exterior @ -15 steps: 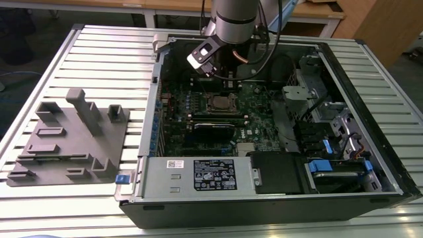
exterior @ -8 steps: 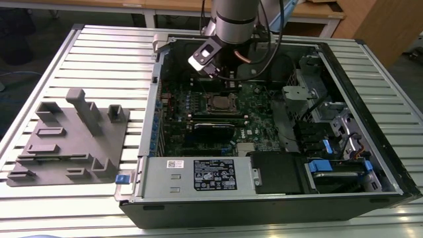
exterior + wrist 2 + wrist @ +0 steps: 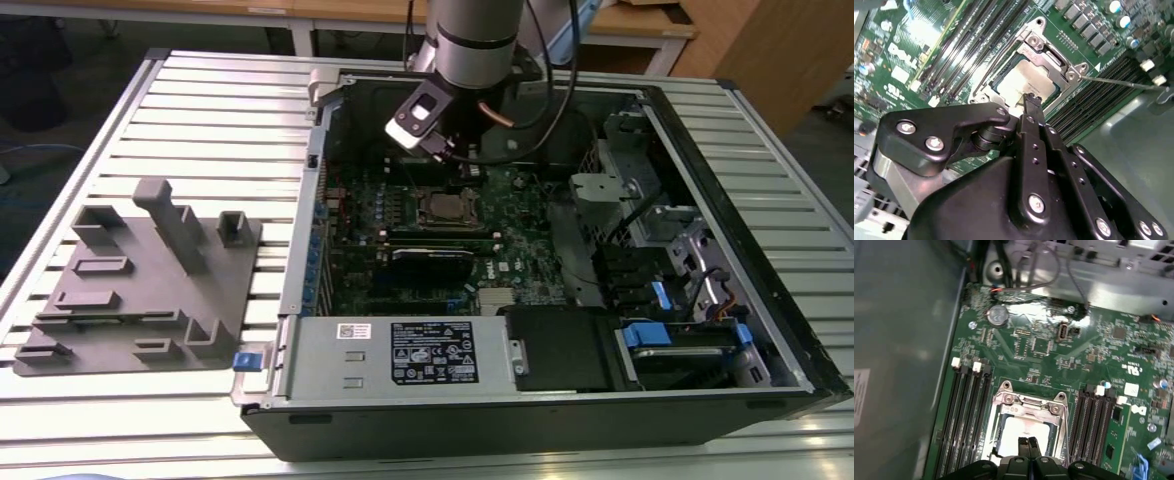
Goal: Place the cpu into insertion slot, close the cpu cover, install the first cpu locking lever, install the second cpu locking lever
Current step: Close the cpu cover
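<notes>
Directly under the end effector [image 3: 1028,441], pinched together and empty, lies the cpu [image 3: 1021,428].

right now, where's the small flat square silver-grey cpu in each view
exterior view: cpu mid green circuit board
second wrist view: cpu just beyond the black gripper
first wrist view: cpu between black memory slots
shared landmark: silvery square cpu cover framing it

You find the cpu [image 3: 1024,80], dull silver, flat in the insertion slot [image 3: 999,436], with the cpu cover [image 3: 1046,55] lowered around it.
</notes>
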Tool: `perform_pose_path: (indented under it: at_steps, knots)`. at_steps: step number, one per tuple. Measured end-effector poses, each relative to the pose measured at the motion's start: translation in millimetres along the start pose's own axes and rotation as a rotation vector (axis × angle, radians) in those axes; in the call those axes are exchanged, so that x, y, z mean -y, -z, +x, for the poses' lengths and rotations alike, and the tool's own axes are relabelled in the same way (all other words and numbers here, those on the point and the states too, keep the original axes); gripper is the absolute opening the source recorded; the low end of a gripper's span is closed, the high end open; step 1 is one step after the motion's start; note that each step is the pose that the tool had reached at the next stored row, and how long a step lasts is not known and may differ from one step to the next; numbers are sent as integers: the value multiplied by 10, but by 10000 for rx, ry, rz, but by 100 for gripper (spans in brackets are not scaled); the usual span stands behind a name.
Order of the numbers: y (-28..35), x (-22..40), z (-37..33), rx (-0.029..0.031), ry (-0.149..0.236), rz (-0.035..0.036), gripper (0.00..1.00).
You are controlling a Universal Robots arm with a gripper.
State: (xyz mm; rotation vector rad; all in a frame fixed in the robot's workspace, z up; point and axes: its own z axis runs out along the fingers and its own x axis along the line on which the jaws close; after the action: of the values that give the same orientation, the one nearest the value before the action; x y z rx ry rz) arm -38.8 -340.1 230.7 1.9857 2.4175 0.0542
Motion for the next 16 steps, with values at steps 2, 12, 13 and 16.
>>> perform_pose_path:
  at_steps: [2,12,13,16]
  knots:
    - [-1,0,0,-13,360,5,11]
    - [-5,0,0,-76,2173,27,11]
    - [-6,0,0,-82,2364,29,11]
    - [-8,0,0,-101,2903,36,11]
